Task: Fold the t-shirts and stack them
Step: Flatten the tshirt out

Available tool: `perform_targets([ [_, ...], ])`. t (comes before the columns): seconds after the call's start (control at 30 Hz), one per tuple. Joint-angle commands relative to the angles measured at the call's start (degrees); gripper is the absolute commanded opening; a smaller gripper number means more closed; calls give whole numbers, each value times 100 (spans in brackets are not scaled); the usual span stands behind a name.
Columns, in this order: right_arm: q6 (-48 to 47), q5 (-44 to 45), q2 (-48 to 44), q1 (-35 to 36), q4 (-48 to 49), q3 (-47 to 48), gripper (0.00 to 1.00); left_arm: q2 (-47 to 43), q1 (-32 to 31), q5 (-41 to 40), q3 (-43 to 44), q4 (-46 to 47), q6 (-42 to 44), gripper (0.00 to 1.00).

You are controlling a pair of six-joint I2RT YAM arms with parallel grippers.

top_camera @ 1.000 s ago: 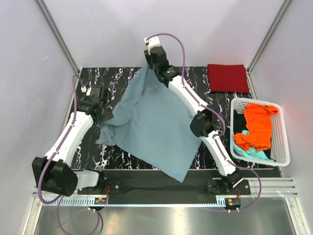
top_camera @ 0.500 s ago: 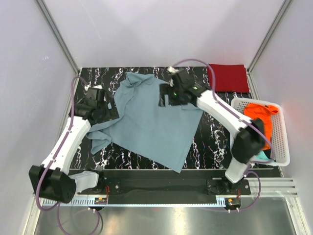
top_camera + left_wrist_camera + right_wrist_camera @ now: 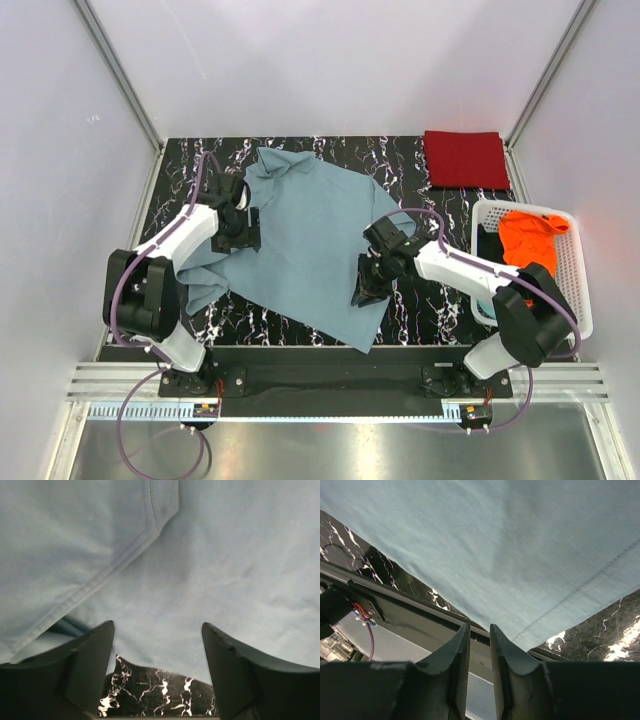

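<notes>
Top view: a dusty grey-blue t-shirt lies spread at a tilt across the middle of the black marbled tabletop. The left claw sits over its left side and the right claw at its lower right hem. A folded dark red t-shirt lies in the upper right corner, and a bright orange t-shirt is heaped in the white basket at right.

Left wrist view: the claw stands spread wide, its fingers holding nothing. Cloth fills the frame (a stitched hem crosses the upper left).

Right wrist view: the fingers are nearly together, with their tips at the shirt's hem. Whether they pinch it cannot be told.
</notes>
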Motion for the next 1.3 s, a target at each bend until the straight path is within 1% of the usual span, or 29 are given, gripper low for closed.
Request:
perform_targets([
  [0.0,194,-78,-2,44,374,-58,29,46,-10,-256,267,209,150,80],
  [0.1,272,273,148,44,374,-103,28,292,-10,-643,161,314,342,80],
  [0.23,299,529,419,8,374,-24,18,460,-10,-968,117,498,457,73],
  [0.27,299,608,464,8,374,-6,10,478,-10,-1030,91,656,458,72],
  [0.37,509,713,605,-167,365,-129,4,688,-10,-1118,169,754,457,70],
  [0.47,738,819,684,-378,374,-322,1,1083,-19,-1127,380,745,545,69],
  [0.53,896,863,667,-509,400,-453,0,1242,-10,-1293,477,736,607,67],
  [0.63,1063,951,605,-711,400,-603,0,1462,-1,-1443,609,736,607,54],
  [0.67,1116,969,596,-782,400,-647,0,1506,-1,-1470,679,719,590,44],
  [0.7,1195,969,579,-852,383,-674,0,1585,-1,-1505,714,719,563,42],
  [0.73,1213,969,570,-940,383,-735,0,1629,-1,-1531,741,719,554,37],
  [0.77,1222,925,561,-1115,383,-744,0,1690,-1,-1531,846,701,563,23],
  [0.8,1231,890,552,-1221,365,-770,0,1787,8,-1540,908,658,554,14],
  [0.83,1248,864,526,-1335,356,-823,0,1822,-1,-1558,987,605,546,8],
  [0.9,1231,811,465,-1608,321,-876,0,1683,-1,-1549,1128,455,449,0],
  [1.03,1143,1012,368,-2012,120,-832,0,1096,-1,-1444,1242,218,238,0],
  [1.07,1125,1091,359,-2109,58,-806,0,954,8,-1487,1355,35,177,0],
  [1.1,1056,1274,368,-2397,-160,-753,0,831,34,-1505,1409,-28,81,0],
  [1.13,1020,1363,394,-2548,-241,-648,0,595,104,-1557,1496,-98,62,0],
  [1.2,783,1504,412,-2829,-381,-516,0,435,244,-1768,1585,-125,27,0],
  [1.23,669,1574,473,-2996,-434,-289,0,399,349,-2004,1707,-134,27,0],
  [1.27,451,1854,525,-3032,-522,-130,0,399,672,-2093,1795,-160,27,0],
])
